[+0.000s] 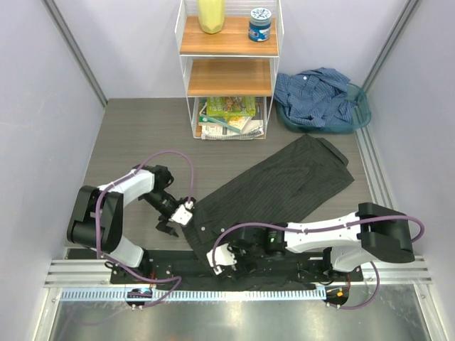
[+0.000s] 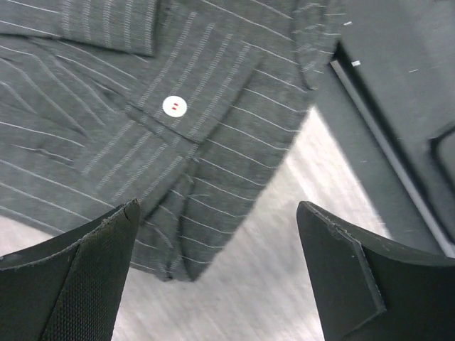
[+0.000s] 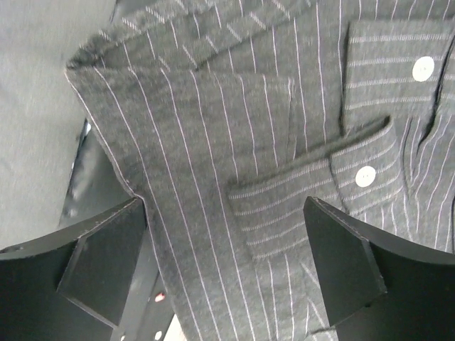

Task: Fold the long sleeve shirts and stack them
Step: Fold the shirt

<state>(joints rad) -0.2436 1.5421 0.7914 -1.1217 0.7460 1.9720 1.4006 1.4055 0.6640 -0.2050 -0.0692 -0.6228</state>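
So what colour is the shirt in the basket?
The shirt is blue with a fine pattern, best seen in the top external view.

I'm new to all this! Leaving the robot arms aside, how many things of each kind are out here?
Shirts: 2, a charcoal pinstriped shirt and a blue shirt
Teal basket: 1
Shelf unit: 1
Containers on the top shelf: 2, a yellow container and a blue-lidded jar
Stack of magazines: 1
Total: 7

Pale lilac walls [image 1: 43, 85], grey wood-grain tabletop [image 1: 142, 135], white wire shelf unit [image 1: 229, 74] with wooden boards
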